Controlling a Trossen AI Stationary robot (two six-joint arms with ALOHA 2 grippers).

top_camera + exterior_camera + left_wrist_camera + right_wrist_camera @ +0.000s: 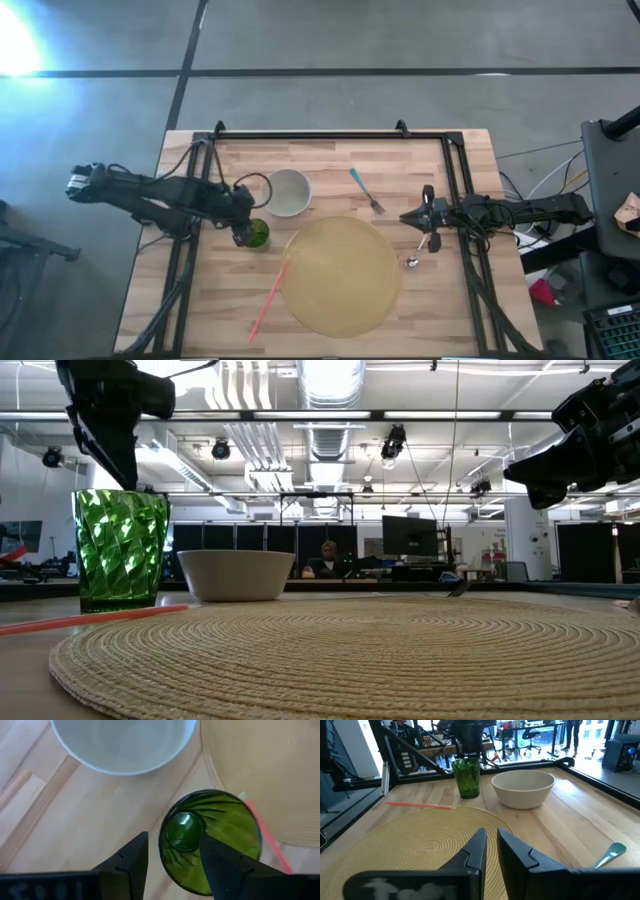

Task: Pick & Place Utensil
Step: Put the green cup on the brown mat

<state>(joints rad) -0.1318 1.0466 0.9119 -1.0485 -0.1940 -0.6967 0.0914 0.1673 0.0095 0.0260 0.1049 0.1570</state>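
Nearest me a silver spoon lies off the woven placemat's right edge, the right gripper poised above it nearly closed and empty, a teal-handled fork beyond, the left gripper spread over the green tumbler's rim.

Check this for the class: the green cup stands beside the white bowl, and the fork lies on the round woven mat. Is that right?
One detail is wrong. In the high view the fork lies on the bare wooden table, off the mat. The green cup does stand beside the white bowl.
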